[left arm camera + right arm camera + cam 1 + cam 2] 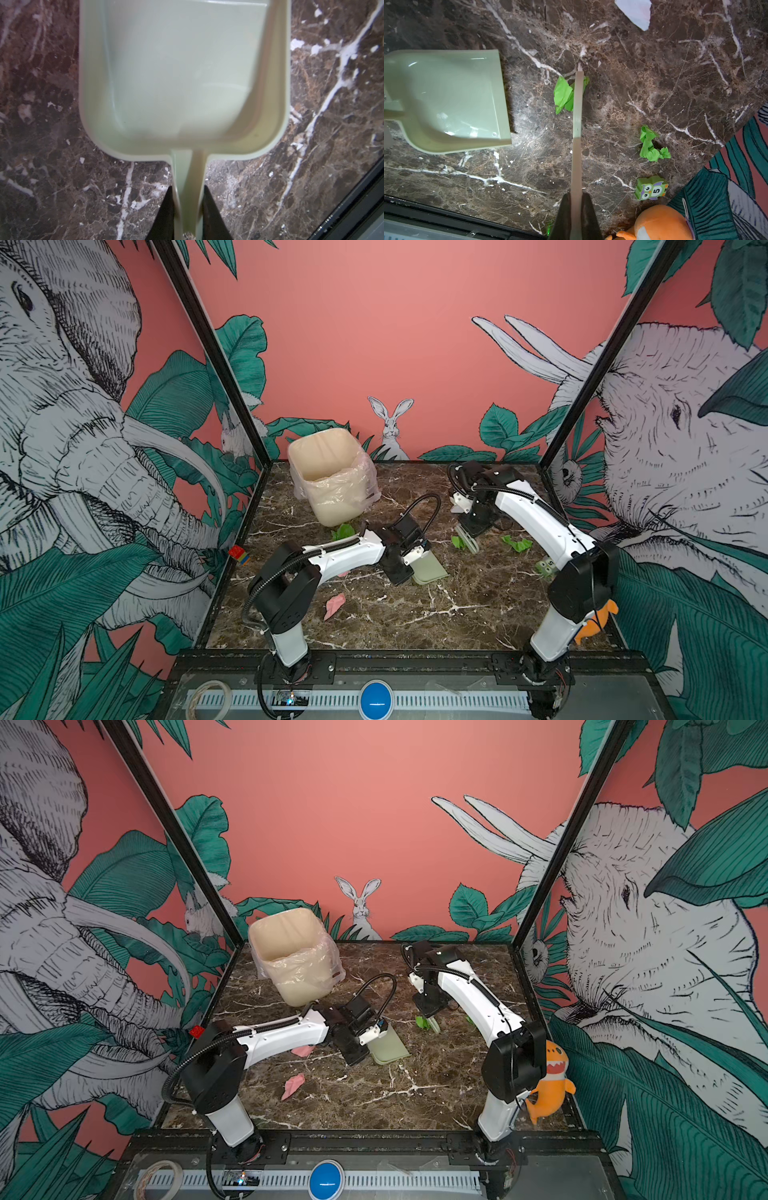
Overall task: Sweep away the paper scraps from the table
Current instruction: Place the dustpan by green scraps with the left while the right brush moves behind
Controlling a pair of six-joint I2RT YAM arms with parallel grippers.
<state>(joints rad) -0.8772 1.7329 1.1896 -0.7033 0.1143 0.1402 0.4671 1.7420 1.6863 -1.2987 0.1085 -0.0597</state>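
Left tool (188, 192) pinches dustpan (166, 72) handle. Right tool (576, 197) clamps brush (577, 116) handle; brush tip is near one green paper scrap (562, 95) on the table (654, 72).

Bin (332, 497) at far-L table (436, 614) corner

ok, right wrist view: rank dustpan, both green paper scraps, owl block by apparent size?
1. dustpan
2= green scrap at the brush, partly hidden, and lone green scrap: look alike, not ranked
3. owl block
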